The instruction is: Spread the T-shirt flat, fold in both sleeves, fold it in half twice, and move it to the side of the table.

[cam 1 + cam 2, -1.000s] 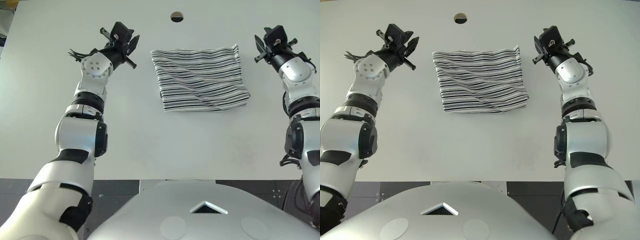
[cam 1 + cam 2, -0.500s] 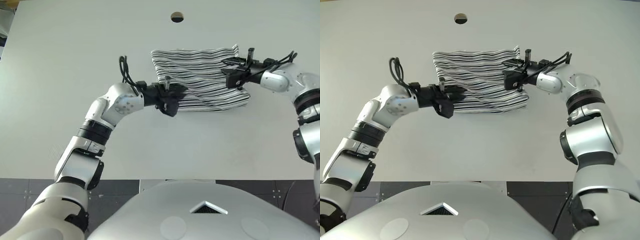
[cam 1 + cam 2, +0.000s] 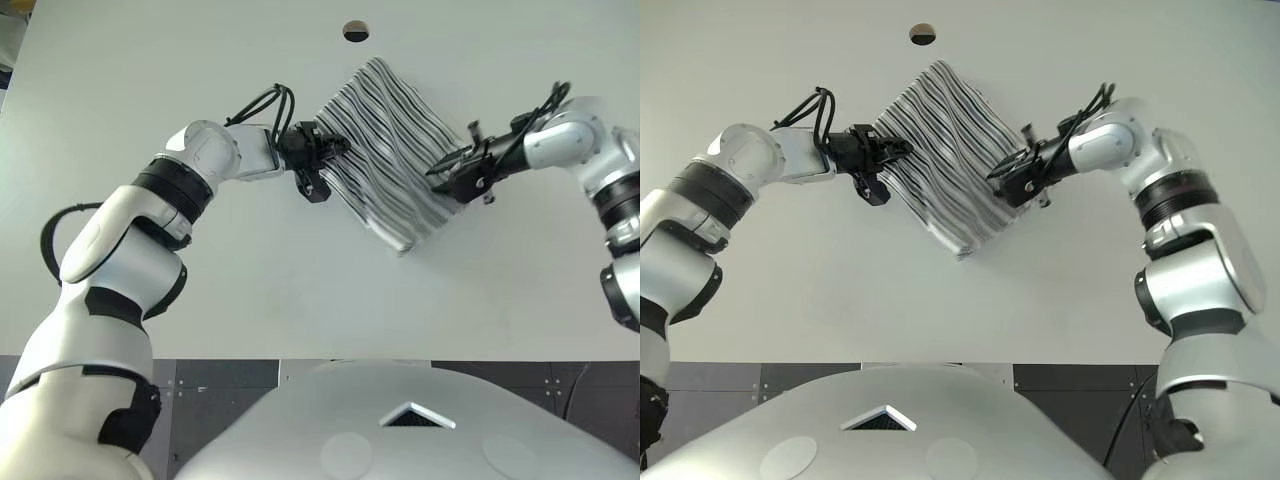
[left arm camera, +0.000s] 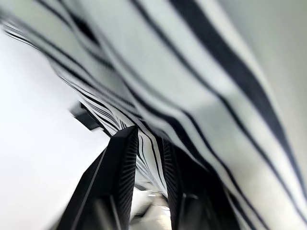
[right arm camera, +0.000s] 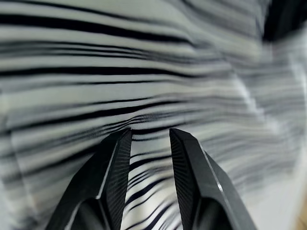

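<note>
The folded T-shirt (image 3: 385,140), black-and-white striped, sits turned like a diamond at the far middle of the white table (image 3: 200,280). One corner points toward the table's hole and another toward me. My left gripper (image 3: 335,150) is at the shirt's left corner. In the left wrist view its fingers (image 4: 122,177) are part open at the striped cloth (image 4: 192,72). My right gripper (image 3: 440,172) is at the shirt's right edge. The right wrist view shows its fingers (image 5: 115,177) part open over the cloth (image 5: 144,72).
A round hole (image 3: 354,32) is in the tabletop just beyond the shirt. Bare white table lies to the left, to the right and toward me, as far as its near edge (image 3: 300,357).
Both arms swung in from the sides and came to the shirt's left and right edges. The shirt has turned from lying square to a diamond and shifted slightly.
</note>
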You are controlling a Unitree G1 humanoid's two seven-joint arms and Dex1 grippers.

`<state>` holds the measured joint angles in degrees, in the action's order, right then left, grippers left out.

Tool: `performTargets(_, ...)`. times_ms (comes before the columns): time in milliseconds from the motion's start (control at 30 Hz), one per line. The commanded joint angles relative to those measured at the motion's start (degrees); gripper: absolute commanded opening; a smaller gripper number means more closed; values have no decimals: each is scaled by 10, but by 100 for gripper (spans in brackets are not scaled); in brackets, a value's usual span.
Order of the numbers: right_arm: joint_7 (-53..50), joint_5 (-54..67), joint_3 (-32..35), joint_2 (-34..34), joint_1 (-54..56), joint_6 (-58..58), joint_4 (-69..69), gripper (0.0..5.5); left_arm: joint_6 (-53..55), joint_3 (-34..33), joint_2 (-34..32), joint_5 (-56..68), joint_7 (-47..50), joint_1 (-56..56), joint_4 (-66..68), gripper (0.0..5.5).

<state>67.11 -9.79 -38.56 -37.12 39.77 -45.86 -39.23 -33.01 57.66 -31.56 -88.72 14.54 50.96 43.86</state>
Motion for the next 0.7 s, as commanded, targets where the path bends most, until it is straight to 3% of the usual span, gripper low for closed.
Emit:
performTargets(33,71,71,-12,27,-64,85,119,147,56,124,31,-120,141,27,61,99)
performTargets(267,54,90,51,34,-79,130,165,147,144,175,55,-137,286,68,166,99)
performTargets(467,80,224,134,3,-137,209,266,147,79,66,-4,18,364,78,146,99)
performTargets(600,75,318,212,-18,-194,265,327,147,-115,-68,-76,279,236,13,15,99)
performTargets(700,70,321,287,-66,-283,219,320,150,-190,-108,-220,521,70,-119,-172,116)
